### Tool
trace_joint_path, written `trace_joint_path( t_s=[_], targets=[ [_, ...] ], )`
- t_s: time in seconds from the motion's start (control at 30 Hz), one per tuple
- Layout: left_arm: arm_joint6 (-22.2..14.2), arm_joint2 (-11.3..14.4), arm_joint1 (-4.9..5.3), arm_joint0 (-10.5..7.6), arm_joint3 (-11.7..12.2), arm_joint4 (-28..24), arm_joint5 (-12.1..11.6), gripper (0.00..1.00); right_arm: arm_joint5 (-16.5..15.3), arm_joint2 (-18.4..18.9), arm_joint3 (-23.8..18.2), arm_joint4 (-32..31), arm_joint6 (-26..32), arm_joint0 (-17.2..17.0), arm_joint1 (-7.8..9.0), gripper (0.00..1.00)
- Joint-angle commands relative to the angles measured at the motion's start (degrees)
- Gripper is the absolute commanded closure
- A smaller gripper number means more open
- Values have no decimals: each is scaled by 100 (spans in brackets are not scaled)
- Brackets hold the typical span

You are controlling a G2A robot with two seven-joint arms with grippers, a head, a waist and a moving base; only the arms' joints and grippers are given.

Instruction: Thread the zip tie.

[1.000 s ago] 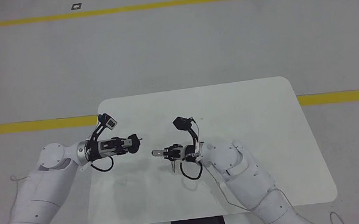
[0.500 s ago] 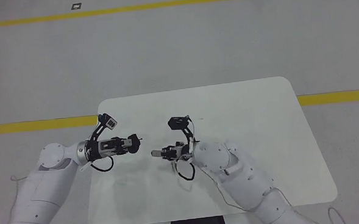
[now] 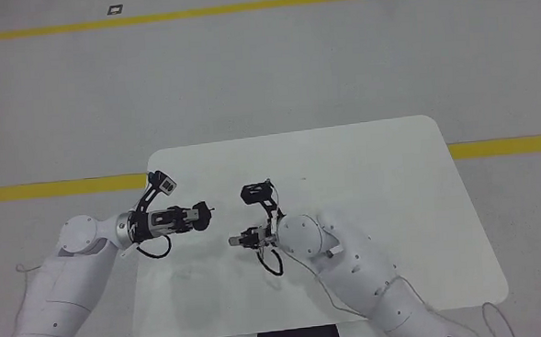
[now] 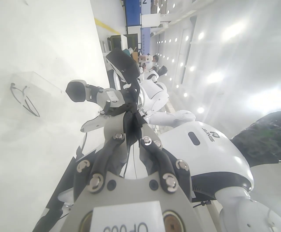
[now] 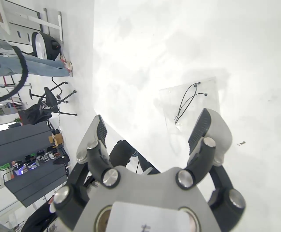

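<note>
My left gripper (image 3: 205, 211) hovers over the left part of the white table (image 3: 391, 181). It is shut, and a thin dark tip that looks like the zip tie (image 3: 211, 209) pokes out of it. In the left wrist view its fingers (image 4: 131, 114) are pressed together. My right gripper (image 3: 238, 237) faces it a short way off. It is open (image 5: 151, 127) with nothing between its ribbed pads (image 5: 200, 129). The left wrist view shows the right gripper (image 4: 85, 109) just beyond the left fingertips.
A clear plastic box stands on the table with a few spare black zip ties (image 5: 186, 101) in it, and it also appears in the left wrist view (image 4: 44, 81). Yellow floor lines (image 3: 244, 6) run behind the table.
The right wrist has rolled, swinging its camera mount to the left, and its gripper has dropped slightly toward the table's front. The left arm has stayed still.
</note>
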Motion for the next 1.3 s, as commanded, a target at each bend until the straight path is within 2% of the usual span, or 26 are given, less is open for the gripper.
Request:
trace_joint_path(
  t_s=[0.0,0.1,0.17,0.27,0.4,0.6,0.93,1.03,1.27],
  targets=[
    [0,0,0,0,0,0,0,100,0,0,0,0,0,0,0,0],
    [0,0,0,0,0,0,0,100,-45,-157,-56,-161,-136,-69,4,0],
    [0,0,0,0,0,0,0,100,0,-250,-47,-500,-72,-52,-3,0],
    [0,0,0,0,0,0,0,100,0,-237,-72,-700,28,-117,-92,0],
    [0,0,0,0,0,0,0,100,0,-127,-20,-1274,273,-232,-284,0],
    [0,0,0,0,0,0,0,100,0,163,0,-2212,723,-503,-739,0],
    [0,0,0,0,0,0,0,100,0,163,0,-2212,723,-503,-739,0],
    [0,0,0,0,0,0,0,100,-121,68,56,-2148,505,-542,-739,0],
    [0,0,0,0,0,0,0,100,0,-178,391,-2098,606,-232,-823,0]
  ],
)
